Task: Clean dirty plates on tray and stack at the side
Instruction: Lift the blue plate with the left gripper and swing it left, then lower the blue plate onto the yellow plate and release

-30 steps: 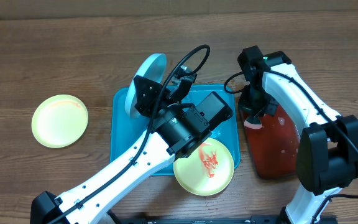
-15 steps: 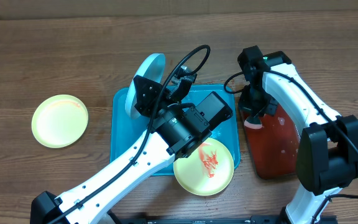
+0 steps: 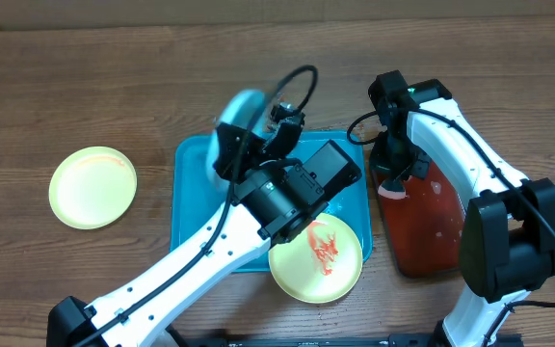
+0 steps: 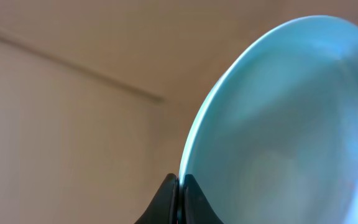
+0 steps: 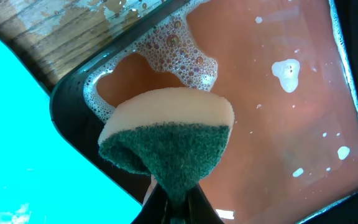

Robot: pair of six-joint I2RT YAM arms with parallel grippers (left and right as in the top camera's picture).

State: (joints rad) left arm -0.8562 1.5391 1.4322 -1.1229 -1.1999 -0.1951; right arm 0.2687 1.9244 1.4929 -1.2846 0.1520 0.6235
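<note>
The blue plate [image 3: 237, 108] is tilted above the tray's [image 3: 196, 207] far-left corner. A smeared yellow plate [image 3: 316, 258] overlaps its near-right corner. A second yellow plate [image 3: 92, 186] lies well left.

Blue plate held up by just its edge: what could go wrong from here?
The left end effector pinches the blue plate only at its thin rim, so it might slip and drop onto the turquoise tray. The sponge in the right end effector hangs over the soapy red tray; carried across, it may drip on the table. The sauce-smeared yellow plate overhangs the tray's near rim and could get knocked off.
</note>
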